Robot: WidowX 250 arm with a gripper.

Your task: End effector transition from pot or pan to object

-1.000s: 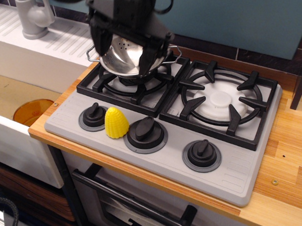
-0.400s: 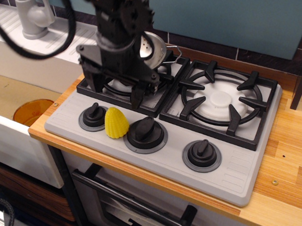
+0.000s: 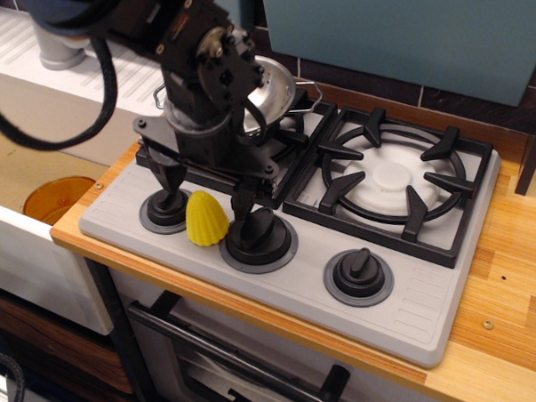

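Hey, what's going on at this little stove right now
A single robot arm is working at a toy stove. Its black gripper hangs open just above the yellow toy corn, one finger on each side of it, holding nothing. The corn stands on the grey panel between two black knobs. Behind the arm, the steel colander sits on the back left burner. The right burner has nothing on it.

We are seeing a grey toy stove [image 3: 433, 323] sitting on a wooden counter [image 3: 514, 333], its right burner grate [image 3: 392, 180] lying bare and three black knobs [image 3: 358, 273] lining the near edge. An orange bowl [image 3: 58, 196] is resting at the left, a grey faucet [image 3: 59, 50] standing far left.
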